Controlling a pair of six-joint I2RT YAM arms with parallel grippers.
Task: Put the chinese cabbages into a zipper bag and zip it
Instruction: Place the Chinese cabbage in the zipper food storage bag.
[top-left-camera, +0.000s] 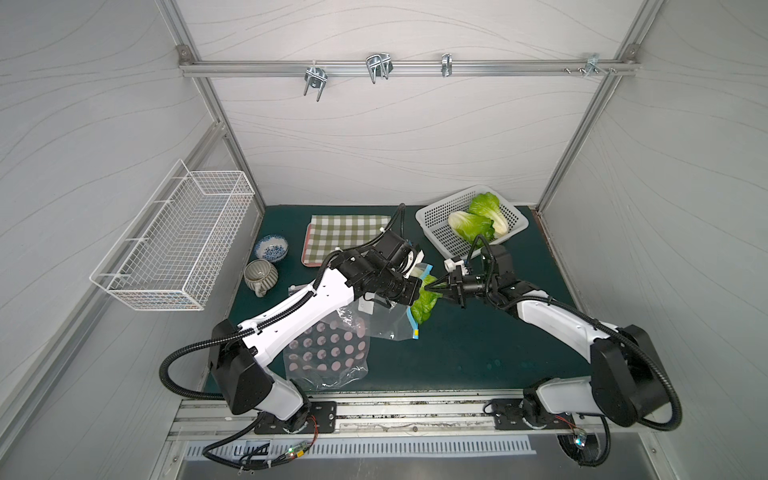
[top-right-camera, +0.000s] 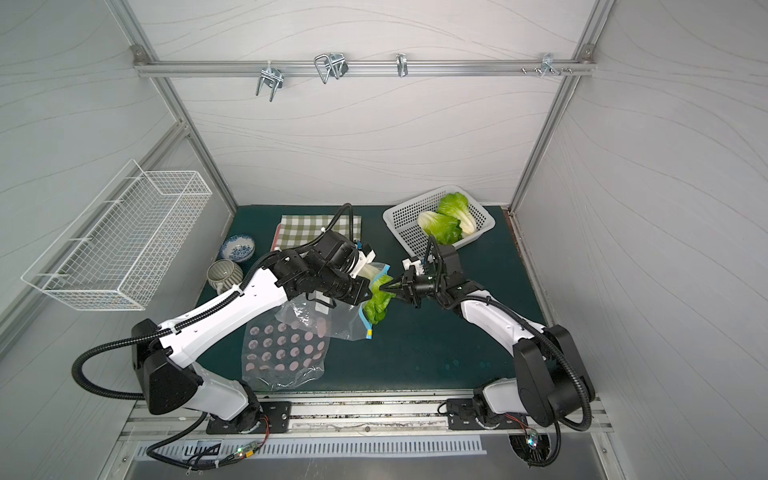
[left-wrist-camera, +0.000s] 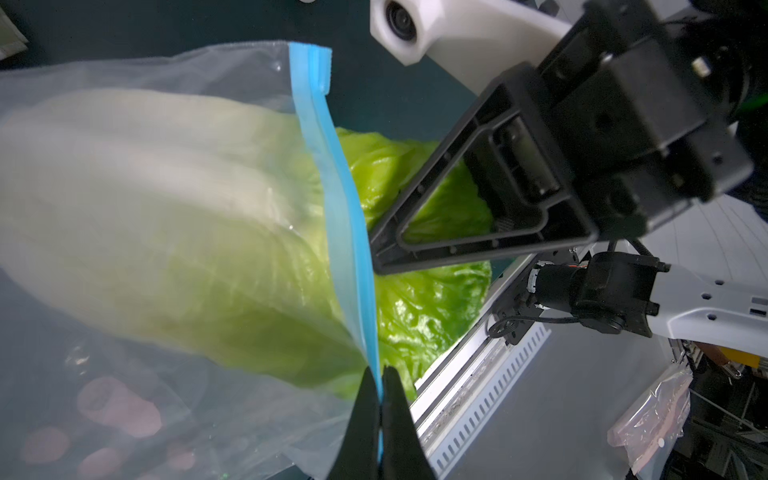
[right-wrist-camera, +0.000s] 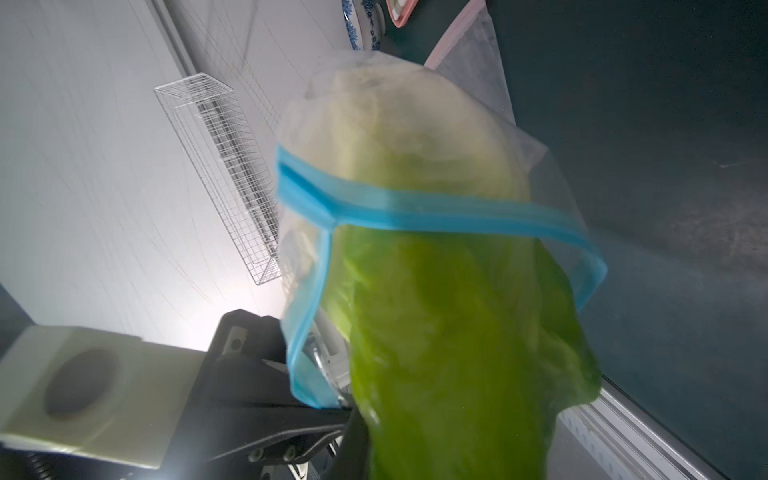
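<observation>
Green leaf tops are sticking out of the clear zipper bag (top-left-camera: 395, 323) mid-table in a top view. The cabbage head (top-left-camera: 424, 303) is lying half inside, white base in, leaves out. The left gripper (top-left-camera: 417, 291) is sitting at the bag mouth, its fingertips hiding under its own wrist. The right gripper (top-left-camera: 432, 286) is facing it, fingers closed on the leaf end. Two more cabbages (top-right-camera: 446, 222) are lying in the white perforated basket (top-right-camera: 399, 216) at back right, well apart from the bag. A checked cloth (top-right-camera: 316, 228) and a patterned bowl (top-right-camera: 237, 248) are sitting at back left.

Left wrist view: the left fingers (left-wrist-camera: 365, 415) are pressing together, pinching the blue zipper strip (left-wrist-camera: 336, 187). One right finger (left-wrist-camera: 478, 245) is lying against the leaves just outside the strip.

Right wrist view, blurry: the blue strip is looping around the cabbage, with the leaves filling the foreground. The right fingers are mostly hiding behind the leaves, so I cannot tell their grip from here.
</observation>
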